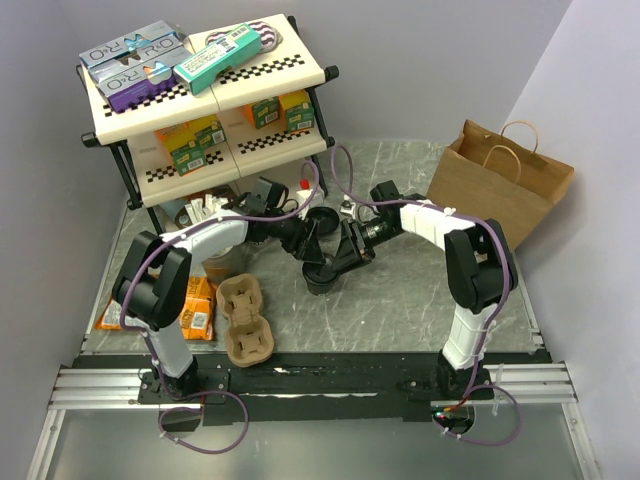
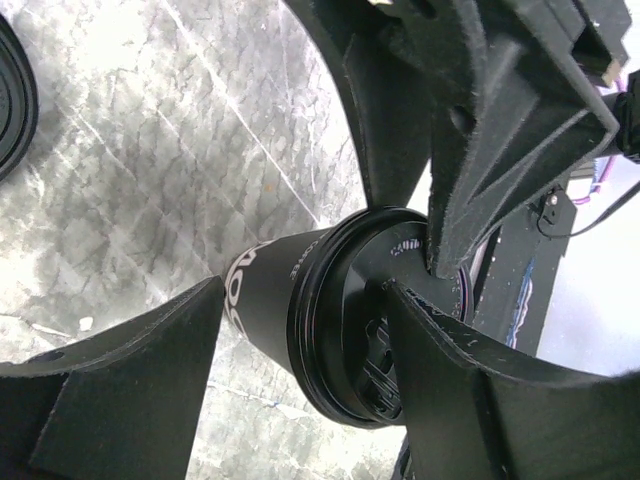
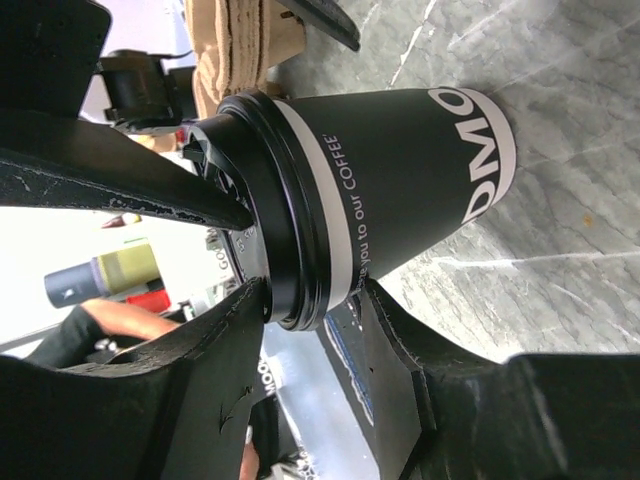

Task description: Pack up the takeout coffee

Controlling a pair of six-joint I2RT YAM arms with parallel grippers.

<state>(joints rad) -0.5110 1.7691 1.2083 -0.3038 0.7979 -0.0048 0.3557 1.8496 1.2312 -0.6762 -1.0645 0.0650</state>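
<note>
Together, left jaws and right jaws clasp the takeout coffee [image 3: 400,190] printed "to our COFFEE".

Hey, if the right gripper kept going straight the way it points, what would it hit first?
The lid of the coffee; the right gripper's fingers sit at its rim, though depth is hard to judge.
</note>
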